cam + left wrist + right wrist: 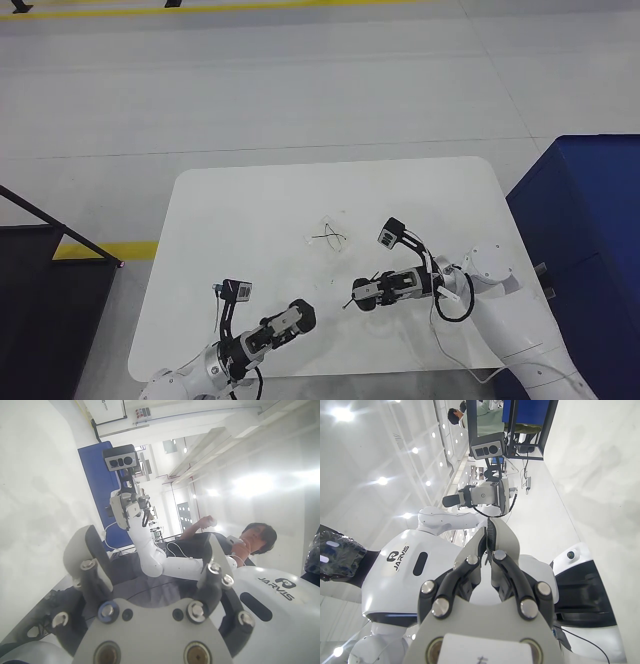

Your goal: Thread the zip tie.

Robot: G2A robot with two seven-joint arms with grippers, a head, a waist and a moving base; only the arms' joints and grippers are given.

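Observation:
The zip tie [328, 236] is a thin dark strip held in my right gripper; other thin dark ties lie crossed near the middle of the white table [250, 210]. My right gripper [352, 296] hovers a little nearer the front edge than the crossed ties and slightly to their right, pointing left. In its own wrist view the right gripper [490, 527] is shut, the ribbed pads pressed together on the thin dark zip tie. My left gripper [303, 316] sits at the front of the table, left of the right one. Its fingers [87, 550] stand wide apart and hold nothing.
A blue cabinet [590, 230] stands close to the table's right edge. A dark frame [40, 300] sits on the floor at the left. Bare tabletop surrounds the crossed ties on the far and left sides.

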